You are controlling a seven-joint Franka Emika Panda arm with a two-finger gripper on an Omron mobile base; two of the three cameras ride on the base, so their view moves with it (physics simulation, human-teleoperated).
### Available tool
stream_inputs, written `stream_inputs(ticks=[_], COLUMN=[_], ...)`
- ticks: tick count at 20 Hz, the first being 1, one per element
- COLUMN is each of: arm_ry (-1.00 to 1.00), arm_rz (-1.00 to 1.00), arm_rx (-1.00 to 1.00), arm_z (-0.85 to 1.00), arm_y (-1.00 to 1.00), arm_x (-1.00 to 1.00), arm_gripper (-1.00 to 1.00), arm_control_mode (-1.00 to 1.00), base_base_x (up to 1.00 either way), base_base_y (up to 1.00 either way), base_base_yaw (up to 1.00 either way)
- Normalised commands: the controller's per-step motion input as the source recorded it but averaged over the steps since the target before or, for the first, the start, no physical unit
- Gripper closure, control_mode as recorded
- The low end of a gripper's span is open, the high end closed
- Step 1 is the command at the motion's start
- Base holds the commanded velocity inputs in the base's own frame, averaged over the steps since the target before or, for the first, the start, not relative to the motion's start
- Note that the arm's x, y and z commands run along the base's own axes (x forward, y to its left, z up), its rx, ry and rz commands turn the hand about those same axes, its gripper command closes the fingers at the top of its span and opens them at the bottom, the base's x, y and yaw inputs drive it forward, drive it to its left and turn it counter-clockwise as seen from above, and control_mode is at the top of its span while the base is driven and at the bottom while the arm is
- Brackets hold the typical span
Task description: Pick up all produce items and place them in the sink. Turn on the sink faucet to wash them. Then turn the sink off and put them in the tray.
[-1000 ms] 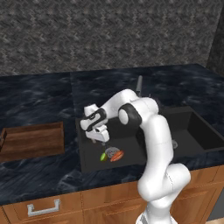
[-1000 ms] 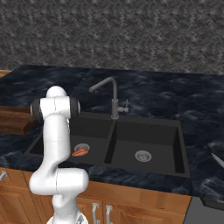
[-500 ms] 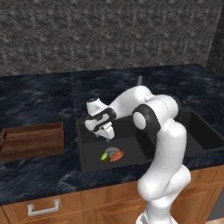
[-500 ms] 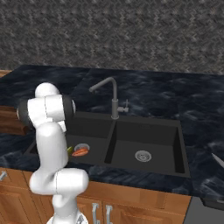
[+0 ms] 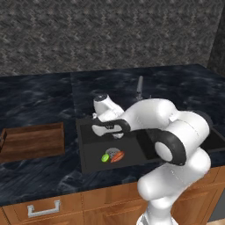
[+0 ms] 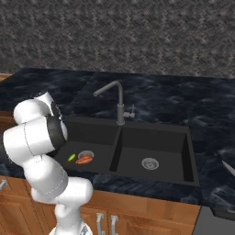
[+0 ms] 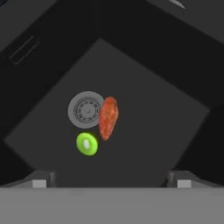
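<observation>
Sweet potato and half kiwi both lie on the floor of the sink's (image 6: 137,133) left basin: the sweet potato touches the drain (image 7: 86,110), the half kiwi sits just beside it. Above the drain hangs the pincer (image 7: 111,179), its 2 tips spread wide and empty. Both pieces look light and firm; the round half kiwi would probably roll or slip, so it wants a grip across its middle, the sweet potato one across its thicker half.

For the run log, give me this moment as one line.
phase: hand over left basin | hand: open, empty | sweet potato, half kiwi: in sink by drain | faucet: no water seen | tray: empty
</observation>
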Motion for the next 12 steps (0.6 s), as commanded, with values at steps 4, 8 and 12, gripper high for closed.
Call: stream_inputs(ticks=[4, 8, 12], arm_ry=[-0.12, -0.07, -0.05], arm_rz=[0.05, 0.06, 0.07], arm_rx=[0.0, 0.0, 0.0], arm_z=[0.67, 0.56, 0.61], arm_y=[-0.23, -0.28, -0.33], arm_x=[-0.53, -0.5, -0.47], arm_gripper=[-1.0, -1.0, -1.0], arm_control_mode=[-1.0, -1.0, -1.0], base_base_x=[0.0, 0.0, 0.0], base_base_y=[0.0, 0.0, 0.0], base_base_yaw=[0.0, 0.0, 0.0])
